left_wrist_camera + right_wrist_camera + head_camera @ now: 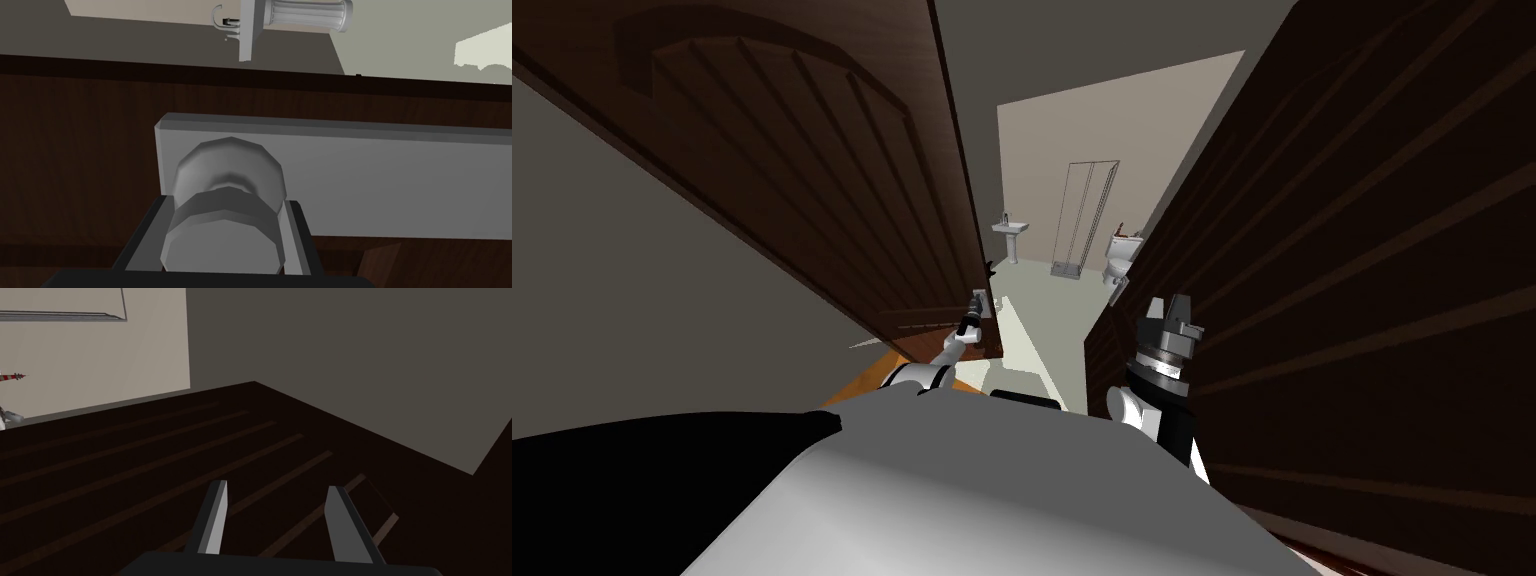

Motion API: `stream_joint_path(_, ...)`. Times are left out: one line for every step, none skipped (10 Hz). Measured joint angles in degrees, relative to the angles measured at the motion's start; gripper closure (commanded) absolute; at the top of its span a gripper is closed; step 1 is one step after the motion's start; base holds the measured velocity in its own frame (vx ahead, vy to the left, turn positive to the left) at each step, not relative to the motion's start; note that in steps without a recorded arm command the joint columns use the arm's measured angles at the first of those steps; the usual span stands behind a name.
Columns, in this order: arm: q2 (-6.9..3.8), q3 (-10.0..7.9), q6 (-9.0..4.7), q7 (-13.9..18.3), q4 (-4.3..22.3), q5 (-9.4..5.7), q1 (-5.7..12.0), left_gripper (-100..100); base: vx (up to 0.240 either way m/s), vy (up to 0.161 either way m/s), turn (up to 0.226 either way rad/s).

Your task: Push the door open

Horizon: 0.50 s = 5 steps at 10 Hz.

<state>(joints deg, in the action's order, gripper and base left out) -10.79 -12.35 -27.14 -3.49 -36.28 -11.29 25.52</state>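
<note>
Contact on the handle is what I read at this step: my left tool [975, 312] is closed around the round grey metal doorknob [225, 230], one blade pressed to each side of it, and the knob sits on a long flat grey backplate [375, 180] at the free edge of the dark brown slatted door with the arched panel [812, 170], which stands to my left. My right tool [278, 490] holds nothing; its blades stand apart at full spread, close to the face of a second dark brown slatted door leaf [1362, 300] on my right. Between the two leaves a gap is open, and through it I see a pale-floored room. I judge the grasp done and the push only partly made, since the gap looks too narrow for my body. The next move calls for driving the knob forward along the leaf's swing, the grip kept firm so the blades don't slide off the rounded metal, with the base following. Counted: two door leaves, one knob, one backplate, and beyond them one white pedestal sink [1010, 230], one glass shower enclosure [1084, 215] and one white toilet [1119, 262].
</note>
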Motion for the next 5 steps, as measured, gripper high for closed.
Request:
stream_joint_path(0.02, -0.77, -0.25, -0.57, 0.74, -0.18, 0.34, 100, 0.166, -0.083, 0.036)
stream_joint_path(-0.2, -1.3, -0.05, -0.84, 0.58, -0.35, 0.25, 100, 0.15, -0.094, 0.056)
stream_joint_path(-0.62, -1.63, -0.33, -0.8, 1.19, -0.46, 0.46, 100, 0.158, -0.082, 0.059)
stream_joint_path(-0.83, -1.93, -0.28, -0.77, 0.81, -0.55, 0.05, 100, 0.143, -0.073, 0.041)
stream_joint_path(-0.87, -2.34, 0.08, -0.96, -0.14, -0.65, -0.59, 100, 0.145, -0.074, 0.035)
